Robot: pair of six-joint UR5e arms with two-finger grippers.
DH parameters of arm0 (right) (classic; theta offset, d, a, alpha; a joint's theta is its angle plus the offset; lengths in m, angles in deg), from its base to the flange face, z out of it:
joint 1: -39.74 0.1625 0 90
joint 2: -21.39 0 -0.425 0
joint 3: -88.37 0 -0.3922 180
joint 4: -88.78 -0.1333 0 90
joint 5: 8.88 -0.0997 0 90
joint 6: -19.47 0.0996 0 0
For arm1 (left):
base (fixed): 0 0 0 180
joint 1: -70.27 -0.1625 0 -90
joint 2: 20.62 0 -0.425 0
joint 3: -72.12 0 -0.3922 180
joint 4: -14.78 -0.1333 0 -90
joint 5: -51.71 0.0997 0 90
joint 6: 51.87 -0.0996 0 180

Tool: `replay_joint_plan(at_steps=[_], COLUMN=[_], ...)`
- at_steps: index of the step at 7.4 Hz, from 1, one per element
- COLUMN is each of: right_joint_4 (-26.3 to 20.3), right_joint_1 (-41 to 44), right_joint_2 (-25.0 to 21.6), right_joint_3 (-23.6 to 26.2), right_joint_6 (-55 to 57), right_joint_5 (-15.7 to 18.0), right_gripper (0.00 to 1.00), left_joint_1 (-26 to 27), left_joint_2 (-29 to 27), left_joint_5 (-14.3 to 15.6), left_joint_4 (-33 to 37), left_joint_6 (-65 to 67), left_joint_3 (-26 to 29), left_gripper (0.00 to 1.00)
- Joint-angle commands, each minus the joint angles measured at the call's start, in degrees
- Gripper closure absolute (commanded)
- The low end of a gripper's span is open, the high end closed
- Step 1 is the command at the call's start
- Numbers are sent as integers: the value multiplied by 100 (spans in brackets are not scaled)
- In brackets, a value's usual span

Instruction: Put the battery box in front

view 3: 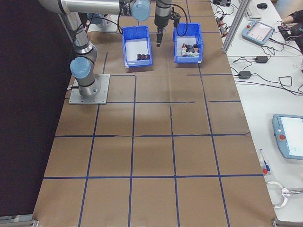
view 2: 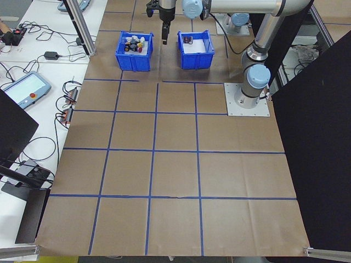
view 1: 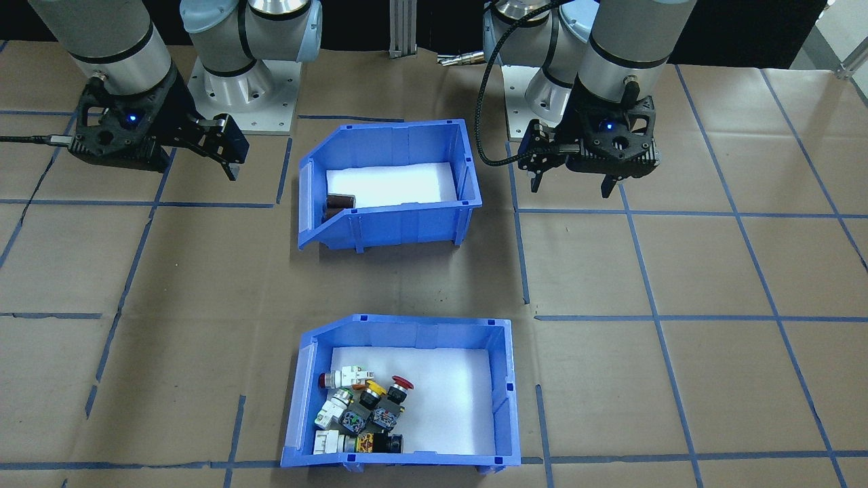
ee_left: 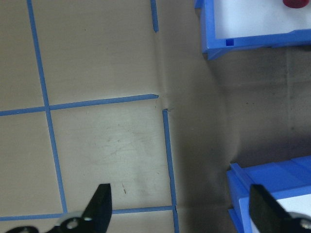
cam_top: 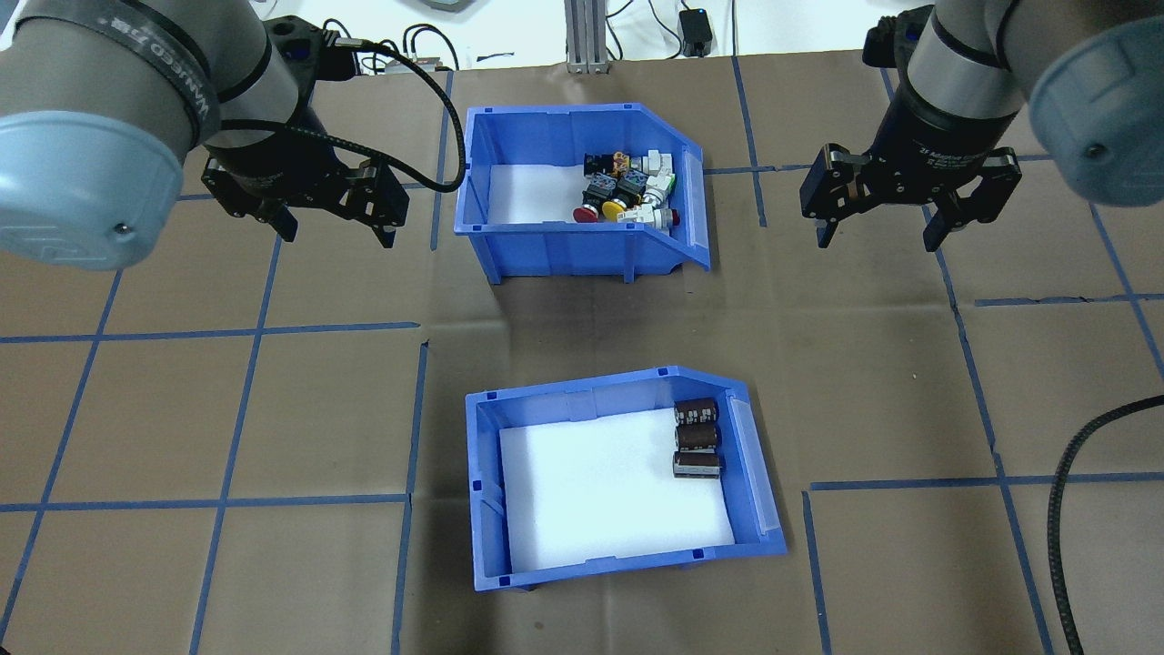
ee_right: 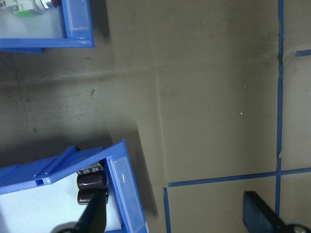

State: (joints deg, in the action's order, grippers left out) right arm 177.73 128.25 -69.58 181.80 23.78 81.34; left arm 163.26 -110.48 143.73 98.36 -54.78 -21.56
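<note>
The battery box [cam_top: 600, 393] is a blue bin with a white foam floor, standing on the table's near side, close to the robot. Three dark brown cells [cam_top: 697, 438] lie against its slanted low side. In the front-facing view the battery box [view 1: 407, 227] is the upper bin. My left gripper [cam_top: 338, 235] hangs open over bare table, left of the far bin. At that bin's right, my right gripper [cam_top: 878, 242] hangs open as well. Neither touches a bin. The right wrist view shows the battery box [ee_right: 58, 165] and cells [ee_right: 90, 180] at lower left.
A same-looking blue bin [cam_top: 555, 250] with colourful push-button switches [cam_top: 627, 186] stands on the far side, straight beyond the battery box. Brown paper with blue tape lines covers the table [cam_top: 227, 418]. A metal post [cam_top: 587, 36] rises at the far edge.
</note>
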Motion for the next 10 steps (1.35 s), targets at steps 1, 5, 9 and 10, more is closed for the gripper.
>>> replay_joint_plan(at_steps=[1,5,9,10], right_joint_4=[0,9,95,253], right_joint_1=[0,0,26,26], right_joint_2=[0,9,70,175], right_joint_3=[9,0,-61,-149], right_joint_6=[0,-35,-567,-937], right_joint_5=[5,13,-74,-66], right_gripper=[0,0,0,0], left_joint_1=[0,0,0,0], left_joint_2=[-23,3,47,30], left_joint_5=[0,9,44,35], left_joint_4=[0,0,-185,-193], left_joint_6=[28,28,-51,-51], left_joint_3=[0,-26,-62,-53], left_gripper=[0,0,0,0])
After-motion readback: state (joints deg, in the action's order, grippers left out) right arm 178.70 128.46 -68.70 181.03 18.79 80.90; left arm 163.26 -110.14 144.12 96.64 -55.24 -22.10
